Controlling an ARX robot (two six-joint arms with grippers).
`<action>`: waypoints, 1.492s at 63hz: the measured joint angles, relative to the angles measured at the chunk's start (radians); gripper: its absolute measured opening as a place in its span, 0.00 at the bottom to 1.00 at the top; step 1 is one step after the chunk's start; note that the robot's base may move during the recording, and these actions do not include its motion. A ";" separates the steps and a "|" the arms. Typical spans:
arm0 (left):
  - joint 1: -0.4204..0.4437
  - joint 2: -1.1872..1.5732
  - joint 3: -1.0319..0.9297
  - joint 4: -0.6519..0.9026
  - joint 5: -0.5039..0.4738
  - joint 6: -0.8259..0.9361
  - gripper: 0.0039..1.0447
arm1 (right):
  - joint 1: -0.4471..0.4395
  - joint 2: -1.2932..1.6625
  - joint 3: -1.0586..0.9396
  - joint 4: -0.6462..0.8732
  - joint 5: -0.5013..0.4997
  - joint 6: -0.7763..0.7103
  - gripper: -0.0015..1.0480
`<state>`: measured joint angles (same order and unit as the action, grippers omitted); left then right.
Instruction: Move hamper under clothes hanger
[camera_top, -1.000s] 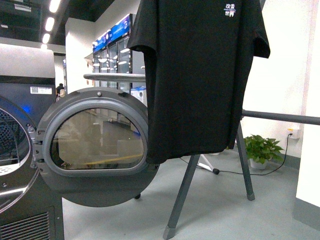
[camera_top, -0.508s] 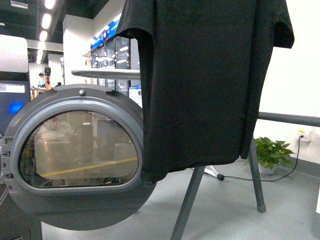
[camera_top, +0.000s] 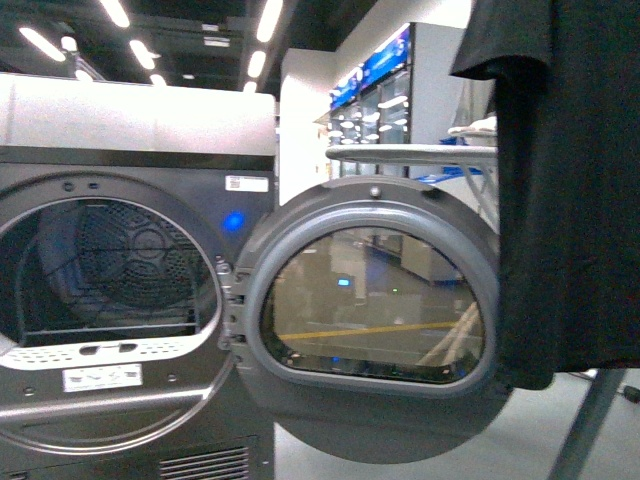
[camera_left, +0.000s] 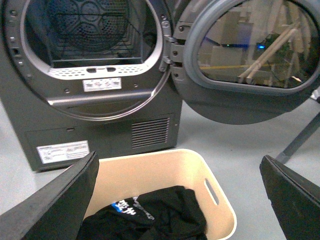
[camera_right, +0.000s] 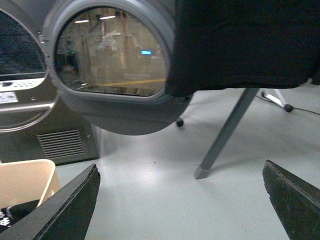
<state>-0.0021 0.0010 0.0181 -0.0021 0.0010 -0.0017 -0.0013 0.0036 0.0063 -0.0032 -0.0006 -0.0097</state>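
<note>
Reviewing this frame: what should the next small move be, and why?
Probably lower the open left gripper onto the rim of the hamper to grip it. The hamper sits in front of the dryer, apart from the leg of the clothes hanger, and the right gripper is open and empty too.

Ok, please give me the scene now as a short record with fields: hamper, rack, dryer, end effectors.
hamper: beige, on the floor in front of the dryer, black clothes inside
clothes hanger: grey slanted leg, apart from the hamper; black T-shirt hangs above its leg
dryer door: swung open
left end effector: open, holds nothing
right end effector: open, holds nothing
task state: hamper not yet under the clothes hanger
</note>
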 joint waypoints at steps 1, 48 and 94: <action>0.000 0.000 0.000 0.000 0.000 0.000 0.94 | 0.000 0.000 0.000 0.000 0.000 0.000 0.92; 0.006 0.064 0.046 -0.123 -0.011 -0.056 0.94 | 0.001 0.000 0.000 0.000 0.000 0.000 0.92; 0.171 1.844 1.025 0.003 0.078 0.053 0.94 | 0.106 1.817 0.915 0.153 -0.065 0.025 0.92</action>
<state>0.1692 1.8446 1.0428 0.0006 0.0788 0.0509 0.1043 1.8206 0.9215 0.1497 -0.0658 0.0151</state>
